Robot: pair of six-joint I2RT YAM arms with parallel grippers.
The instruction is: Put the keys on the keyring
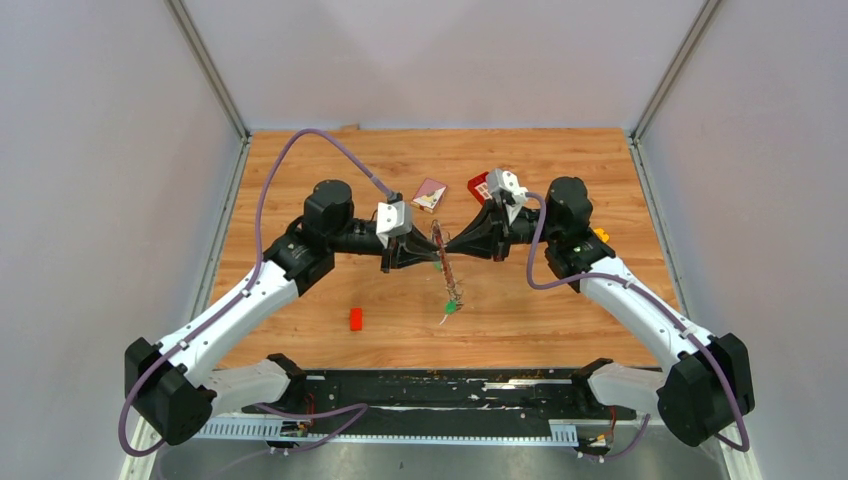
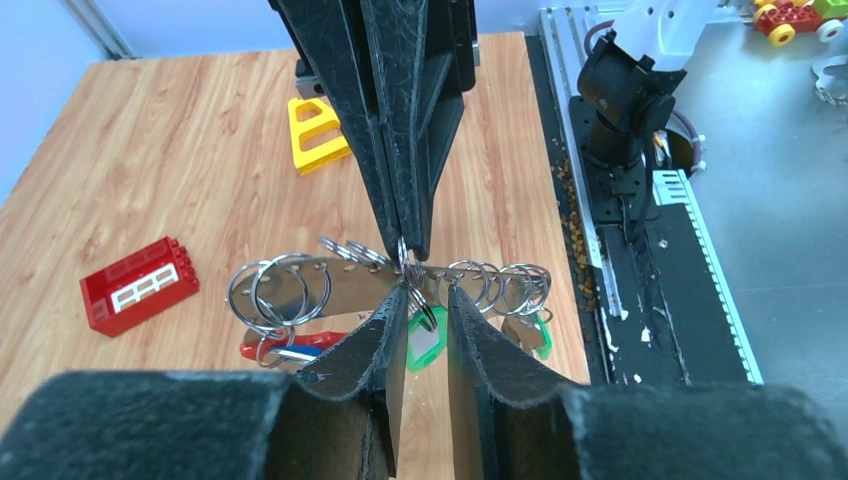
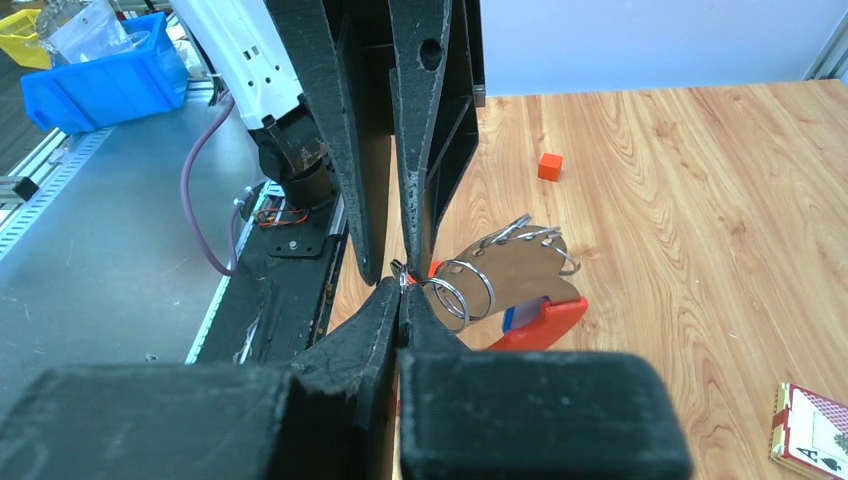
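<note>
Left claw point(image 2: 425, 302), jaws slightly apart, straddles one ring of the keyring point(image 2: 340, 290), held over the middle of the counter point(image 1: 330, 170). Right claw point(image 3: 400, 288), pressed together, pinches it from the opposite side. Its long axis runs crosswise between them; keys point(image 2: 425, 345) dangle below.

Two tools: left tool point(image 2: 428, 300) and right tool point(image 3: 402, 288). One keyring point(image 2: 350, 290), its split rings point(image 2: 487, 283) too overlapped to count. Two green keys point(image 2: 425, 345) and one blue key point(image 2: 300, 352) are in view. One red tray point(image 2: 138, 285), one yellow triangle frame point(image 2: 299, 135), one orange cube point(image 3: 549, 166), one card pack point(image 1: 429, 194).
</note>
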